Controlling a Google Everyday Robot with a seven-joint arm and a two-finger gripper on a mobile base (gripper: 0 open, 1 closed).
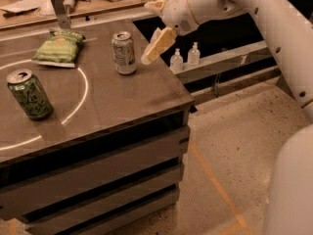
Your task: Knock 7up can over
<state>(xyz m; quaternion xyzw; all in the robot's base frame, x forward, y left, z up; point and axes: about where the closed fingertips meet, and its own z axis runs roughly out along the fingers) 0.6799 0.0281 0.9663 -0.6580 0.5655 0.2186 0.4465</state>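
Observation:
The 7up can (123, 53), pale silver-grey with faint green print, stands upright on the dark table top (112, 99), near its far right part. My gripper (152, 50) hangs from the white arm (254, 18) that comes in from the upper right. It points down and left, just right of the can a little above the can's top, with a small gap between them. It holds nothing.
A dark green patterned can (29, 94) stands at the table's left, inside a white circle line. A green chip bag (58, 48) lies at the back left. Two small clear bottles (185, 58) stand on a ledge beyond the table's right edge. A cluttered bench runs along the back.

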